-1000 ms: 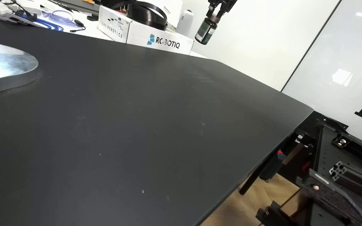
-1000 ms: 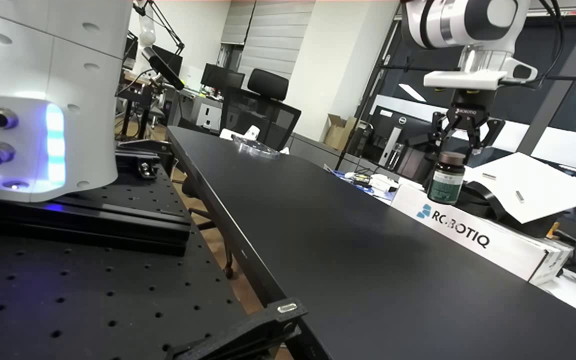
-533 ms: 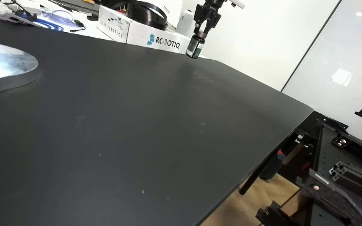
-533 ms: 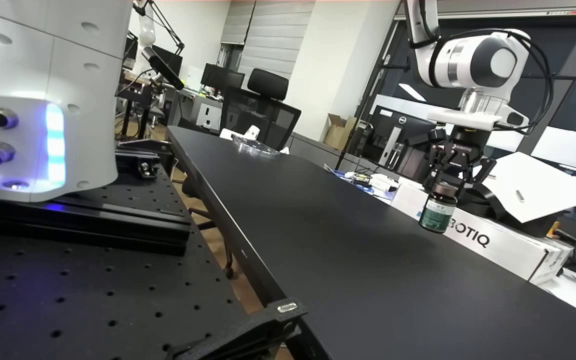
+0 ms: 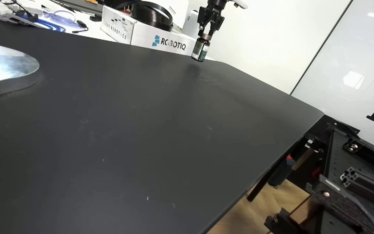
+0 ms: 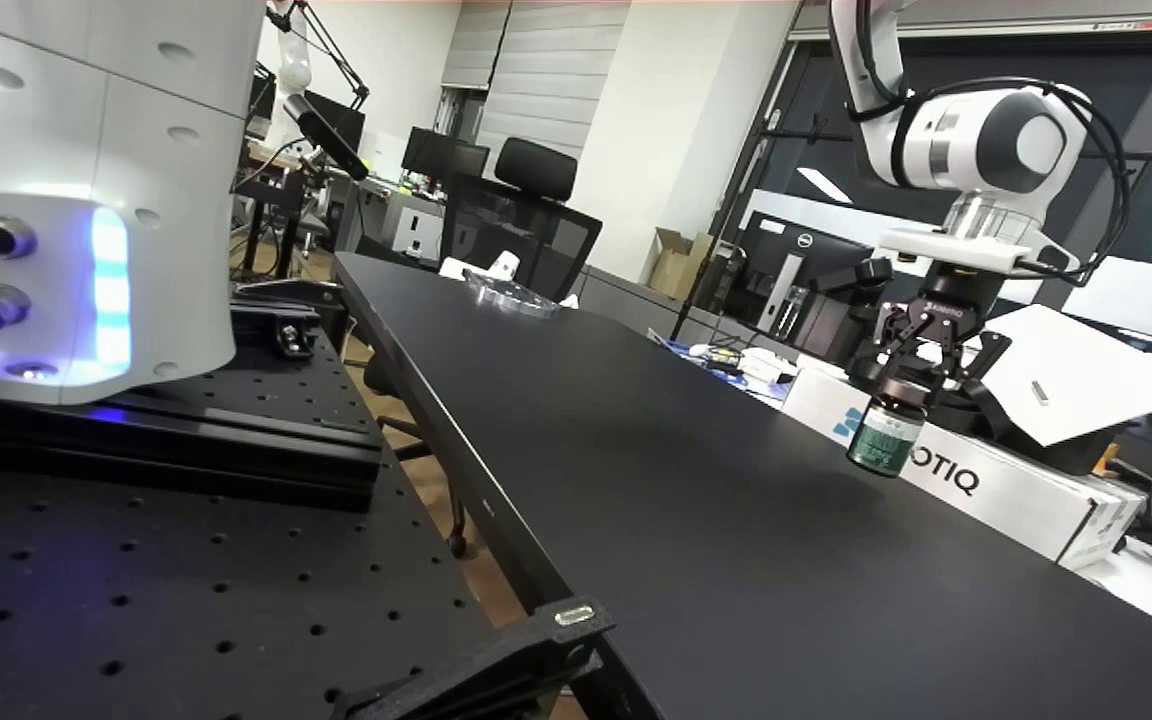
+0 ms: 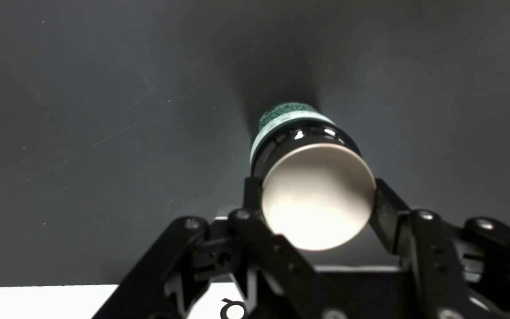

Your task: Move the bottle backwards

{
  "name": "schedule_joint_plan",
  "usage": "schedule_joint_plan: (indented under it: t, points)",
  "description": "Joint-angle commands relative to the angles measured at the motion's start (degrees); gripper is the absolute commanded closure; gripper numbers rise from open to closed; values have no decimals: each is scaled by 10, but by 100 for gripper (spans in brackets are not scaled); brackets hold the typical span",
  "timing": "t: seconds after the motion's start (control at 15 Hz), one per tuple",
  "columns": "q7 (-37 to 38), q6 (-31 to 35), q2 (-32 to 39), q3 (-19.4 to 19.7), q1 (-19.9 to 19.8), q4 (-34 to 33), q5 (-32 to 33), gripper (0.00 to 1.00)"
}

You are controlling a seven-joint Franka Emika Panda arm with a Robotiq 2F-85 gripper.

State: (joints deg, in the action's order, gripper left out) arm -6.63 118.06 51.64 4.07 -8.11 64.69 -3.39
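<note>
The bottle is small, with a brown cap, a dark body and a green and white label. It shows in both exterior views [image 5: 200,50] [image 6: 885,438] near the far edge of the black table [image 5: 148,130], in front of the white box. My gripper [image 5: 205,35] is shut on its cap from above; it also shows in an exterior view [image 6: 908,385]. In the wrist view the cap [image 7: 319,195] sits between both fingers [image 7: 314,199], with the label below it. The bottle appears slightly above the table, with a shadow beside it; the exact gap is hard to tell.
A white Robotiq box [image 5: 164,42] stands just beyond the table's far edge, with a black band [image 5: 151,14] on top. A shiny clear, curved-edged object [image 5: 8,66] lies on the table. Cables [image 5: 54,24] lie behind the table. The robot base [image 6: 86,200] stands beside it.
My gripper has come down with the bottle towards the table. In the last half second it has moved only slightly, a little lower and towards the white box. The grip has not changed.
</note>
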Motion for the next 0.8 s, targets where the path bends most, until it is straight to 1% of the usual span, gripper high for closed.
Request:
schedule_joint_plan:
  t: [0.0, 0.6, 0.67, 0.73]
  points:
    - [15, -48, 51, -9, -16, -95, -4, 64]
    - [13, -59, 109, -17, -27, -165, -5, 64]
    - [19, -65, 109, -18, -27, -169, -7, 45]
    - [12, -70, 105, -21, -27, -170, -8, 14]
